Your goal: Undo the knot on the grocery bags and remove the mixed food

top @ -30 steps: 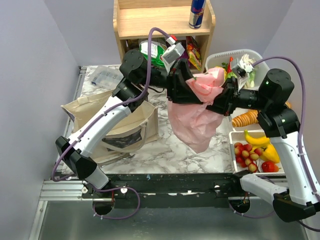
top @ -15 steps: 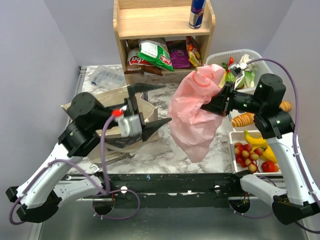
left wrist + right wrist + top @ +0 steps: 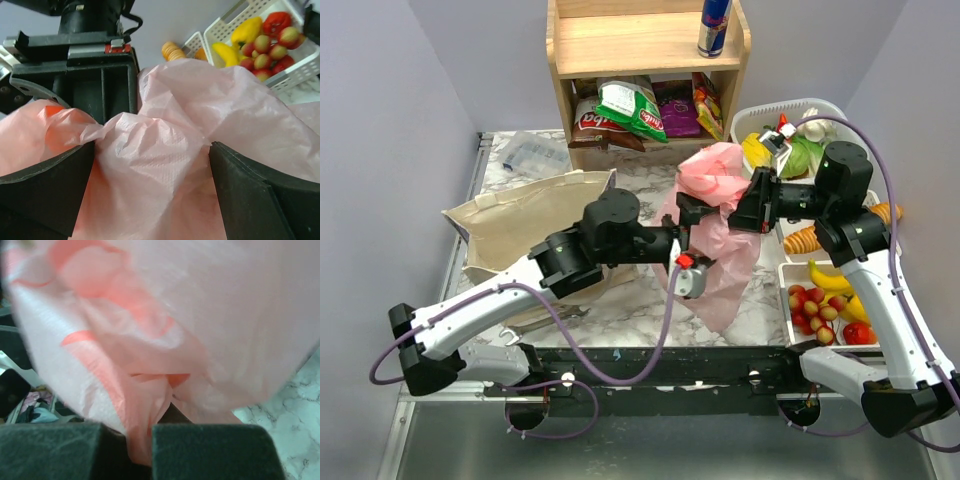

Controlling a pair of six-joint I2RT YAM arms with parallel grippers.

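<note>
The right tool (image 3: 151, 445) is clamped on a fold of the pink bag (image 3: 720, 265) and holds it up off the worktop (image 3: 640, 300). The bag hangs below and to the left of that tool. The left tool (image 3: 152, 175) stands wide, with one finger on each side of a bunched twist of plastic that looks like the knot (image 3: 142, 135), but it is not gripping it. I judge the untying unfinished: the twist looks gathered, though I cannot tell how tight it is. The bag looks slack and no food shows through it. The tote (image 3: 515, 215) slumps well left of the left tool, its inside unseen. Food (image 3: 832, 280) lies in trays beside the right tool.
</note>
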